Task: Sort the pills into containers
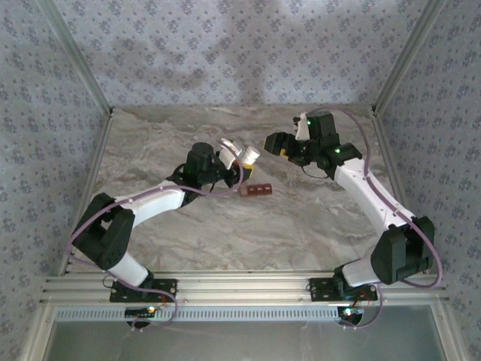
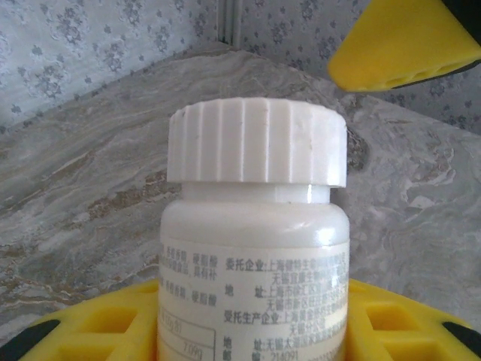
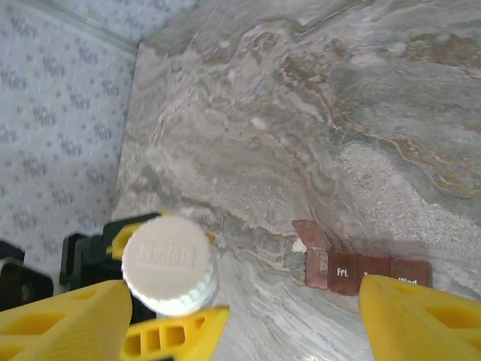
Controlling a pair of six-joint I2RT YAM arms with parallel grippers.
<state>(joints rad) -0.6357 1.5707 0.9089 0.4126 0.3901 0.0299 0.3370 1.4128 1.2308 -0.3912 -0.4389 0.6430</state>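
While left gripper [image 1: 239,156] clamps bottle [image 2: 255,226], right gripper [image 1: 276,143] apart, containers [image 1: 257,190] long axis left-right.

Overall light: we record soft, even, fairly bright light, with muted contrast.
Shadows: we see only faint, blurred ones on the table [image 1: 301,226], directly beneath both arms, plus a dim smudge on the far wall [image 1: 248,60].
Highlights: we note the cap of the white bottle [image 3: 167,263] nearly washed out in the right wrist view.
Focus: we read the bottle's label fairly sharply; the right gripper [image 3: 244,286] shows soft-edged yellow fingers [image 3: 421,320].
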